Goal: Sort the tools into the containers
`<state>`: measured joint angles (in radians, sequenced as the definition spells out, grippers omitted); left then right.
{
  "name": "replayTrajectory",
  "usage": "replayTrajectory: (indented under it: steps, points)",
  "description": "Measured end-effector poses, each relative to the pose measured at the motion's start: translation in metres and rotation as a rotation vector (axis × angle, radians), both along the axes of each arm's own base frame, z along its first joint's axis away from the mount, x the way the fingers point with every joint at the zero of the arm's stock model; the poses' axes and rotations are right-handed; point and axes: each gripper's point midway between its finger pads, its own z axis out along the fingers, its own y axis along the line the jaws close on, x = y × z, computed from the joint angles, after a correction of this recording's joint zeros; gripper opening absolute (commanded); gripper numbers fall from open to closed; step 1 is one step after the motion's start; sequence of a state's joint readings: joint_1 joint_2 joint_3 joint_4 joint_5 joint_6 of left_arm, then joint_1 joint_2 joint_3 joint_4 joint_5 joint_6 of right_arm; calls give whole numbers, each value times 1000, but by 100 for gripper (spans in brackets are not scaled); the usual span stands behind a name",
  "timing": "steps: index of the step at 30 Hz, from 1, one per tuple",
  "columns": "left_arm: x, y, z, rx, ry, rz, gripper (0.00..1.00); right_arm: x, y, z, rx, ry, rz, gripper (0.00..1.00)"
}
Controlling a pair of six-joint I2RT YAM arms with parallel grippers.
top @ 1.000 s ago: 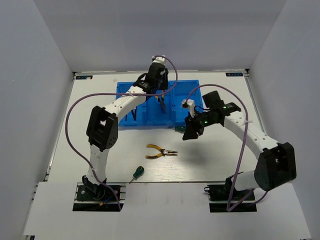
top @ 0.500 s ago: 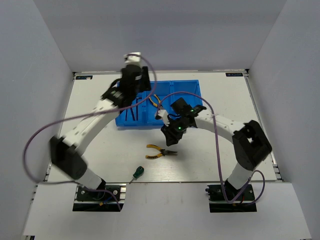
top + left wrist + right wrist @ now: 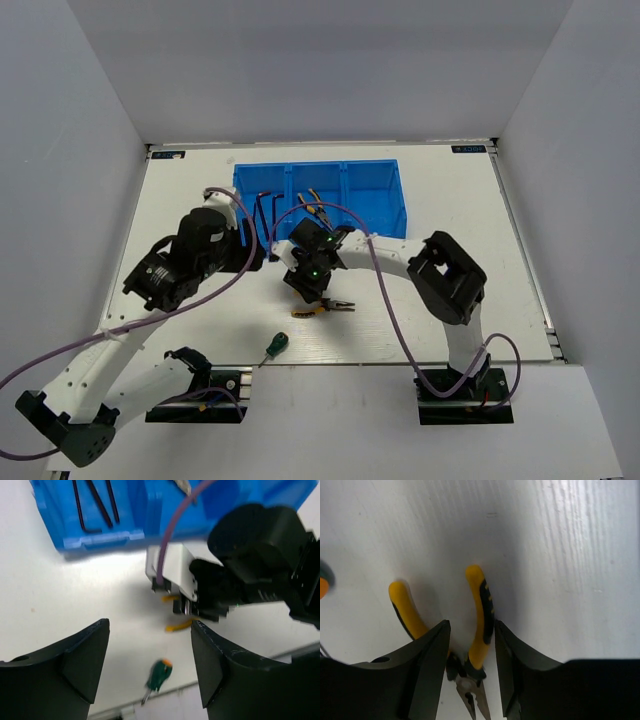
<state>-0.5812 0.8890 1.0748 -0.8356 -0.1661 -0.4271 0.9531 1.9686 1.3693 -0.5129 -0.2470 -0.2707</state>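
**Ana:** Where did the loose pliers (image 3: 479, 610) lie?

**Ben:** Flat on the white table (image 3: 450, 290), in front of the blue tray (image 3: 370, 170) and apart from it. The yellow handles were splayed.

**Ana:** And the right gripper (image 3: 471, 640)?

**Ben:** It hung low over them with its fingers spread. They straddled one handle just above the pivot and had not closed on anything.

**Ana:** How would the pliers handle?

**Ben:** Probably as stiff steel, heavy for their size. The rubbery grips looked unlikely to slip, but the joint could swing, so a hold near the pivot seemed safest.

**Ana:** What else was around?

**Ben:** A green screwdriver (image 3: 276, 344) lay nearer the bases. The hex keys (image 3: 263, 208) sat in the left compartment and the second pliers (image 3: 312, 205) in the middle one. The left gripper (image 3: 150, 640) was agape and empty.
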Motion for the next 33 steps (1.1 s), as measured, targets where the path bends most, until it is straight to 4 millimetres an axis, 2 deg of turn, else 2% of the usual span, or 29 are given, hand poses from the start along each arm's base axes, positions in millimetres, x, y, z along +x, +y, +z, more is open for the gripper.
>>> replayTrajectory:
  steps: [2, 6, 8, 9, 10, 11, 13, 15, 18, 21, 23, 26, 29, 31, 33]
  points:
    - [-10, -1, -11, 18, 58, -35, 76, -1, 4, -5, -23, -20, 3, 49]
    - [-25, -5, -16, 31, 106, -113, 76, 1, 12, -7, -35, -68, -1, 49]
    - [-30, -7, -13, 29, 111, -150, 76, 4, 15, -7, -42, -84, -9, 37]
    - [-32, -9, -13, 26, 111, -169, 76, 6, 16, -7, -44, -93, -12, 27]
    - [-35, -11, -12, 21, 115, -186, 73, 7, 16, -7, -45, -102, -13, 4]
    - [-38, -12, -12, 16, 118, -203, 71, 9, 16, -8, -48, -112, -7, 0]
    - [-42, -14, -13, 5, 121, -229, 70, 8, 17, -8, -43, -101, -17, 0]
    - [-49, -16, -19, -4, 138, -249, 66, 9, 16, -8, -47, -106, -17, 0]
    - [-58, -16, -32, -9, 177, -268, 66, 11, 12, -6, -51, -92, -23, 0]
    - [-64, -19, -36, -25, 204, -288, 66, 16, -2, 2, -83, -38, -55, 0]
    - [-69, -21, -37, -39, 218, -305, 66, 31, -7, 18, -73, -15, -94, 0]
    - [-75, -26, -43, -58, 249, -335, 66, 67, 0, 65, 13, -34, -159, 0]
    - [-80, -30, -60, -52, 324, -358, 70, 112, 13, 130, 163, -106, -231, 0]
    - [-83, -33, -80, -28, 414, -366, 73, 137, 17, 170, 255, -161, -283, 0]
    - [-84, -36, -100, 4, 502, -371, 75, 162, 16, 195, 322, -224, -342, 0]
